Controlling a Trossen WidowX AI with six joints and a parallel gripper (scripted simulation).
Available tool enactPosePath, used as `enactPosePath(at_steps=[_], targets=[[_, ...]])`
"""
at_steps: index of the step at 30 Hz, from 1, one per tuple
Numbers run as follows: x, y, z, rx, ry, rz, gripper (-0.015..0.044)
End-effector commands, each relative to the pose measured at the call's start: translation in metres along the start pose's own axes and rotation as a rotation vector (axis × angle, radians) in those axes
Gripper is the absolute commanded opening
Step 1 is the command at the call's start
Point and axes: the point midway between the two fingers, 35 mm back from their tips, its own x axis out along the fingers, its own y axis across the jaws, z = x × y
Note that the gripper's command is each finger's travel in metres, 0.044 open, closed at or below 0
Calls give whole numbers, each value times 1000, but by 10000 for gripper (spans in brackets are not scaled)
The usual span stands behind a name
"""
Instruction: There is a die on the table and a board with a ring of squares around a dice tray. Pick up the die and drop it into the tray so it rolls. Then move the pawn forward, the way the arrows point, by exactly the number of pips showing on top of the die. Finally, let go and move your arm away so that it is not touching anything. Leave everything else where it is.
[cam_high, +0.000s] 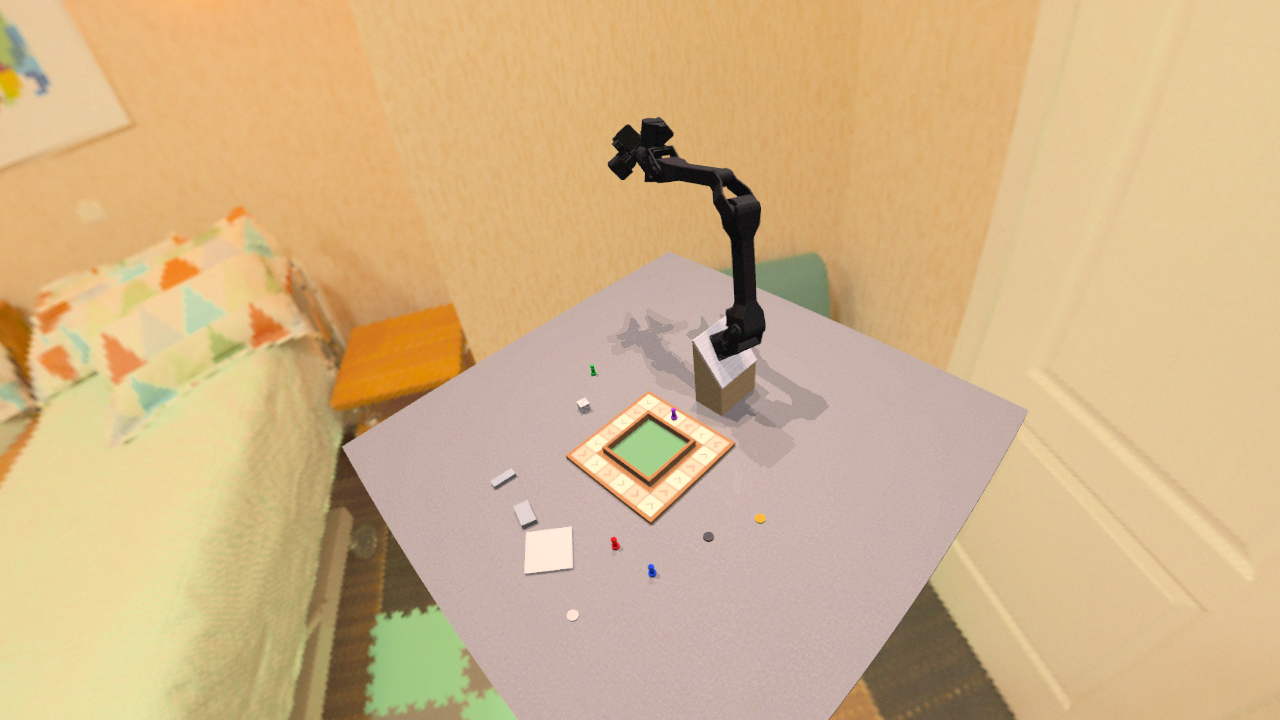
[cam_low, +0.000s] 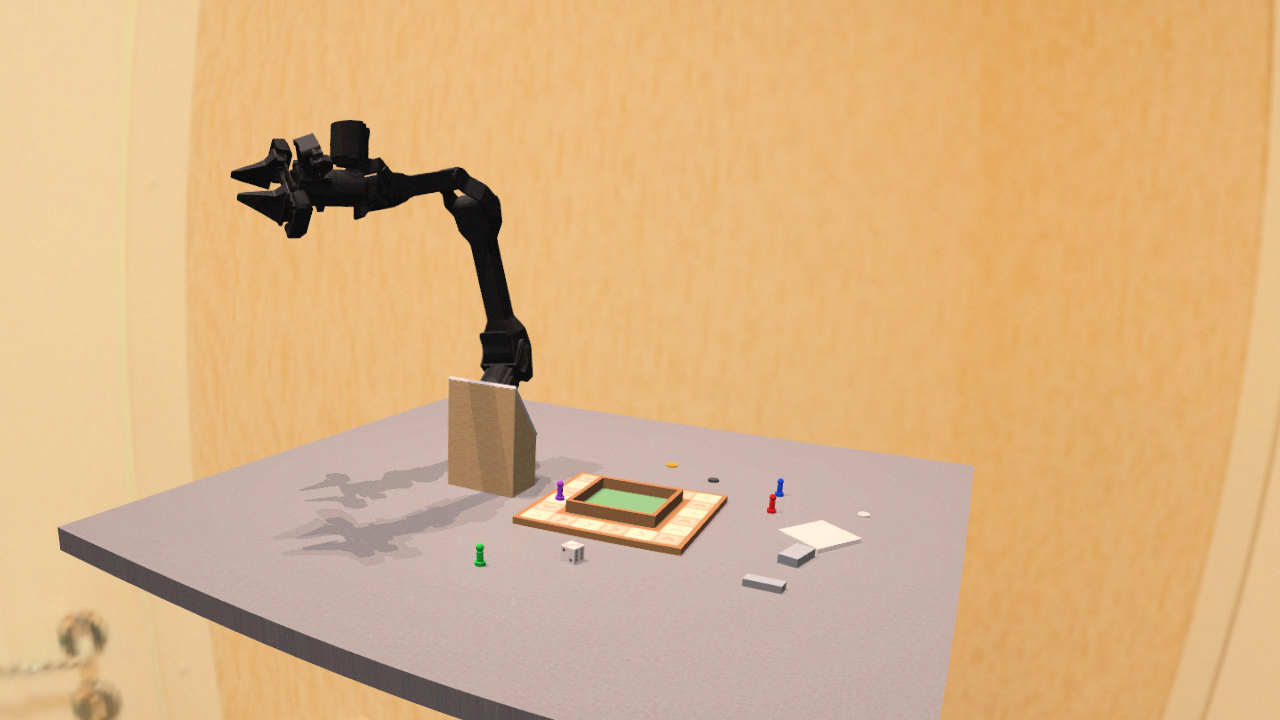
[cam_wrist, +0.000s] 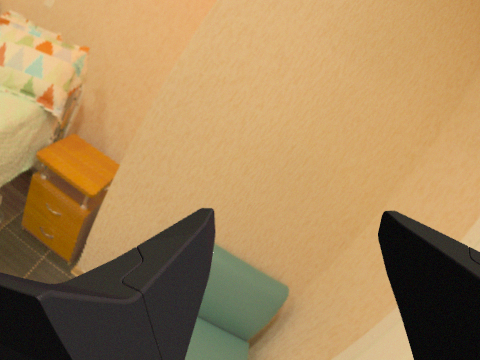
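Note:
My gripper is open and empty, high above the table's back part and turned away from the board. The white die lies on the table beside the board. The board has a ring of arrowed squares around the tray with a green floor; no die is in it. The purple pawn stands upright on a square of the board's side nearest the arm's base. The die's top pips are too small to read.
A green pawn stands near the die. A red pawn, a blue pawn, several discs, two grey blocks and a pale square lie beyond the board. The arm's base block stands close to the board.

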Motion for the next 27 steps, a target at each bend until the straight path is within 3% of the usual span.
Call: enactPosePath(at_steps=[1, 14, 27], targets=[[-10, 65, 13, -75, -20, 155, 275], [-102, 277, 25, -379, -57, 698, 275], [-250, 436, -54, -700, 96, 1229, 275]])
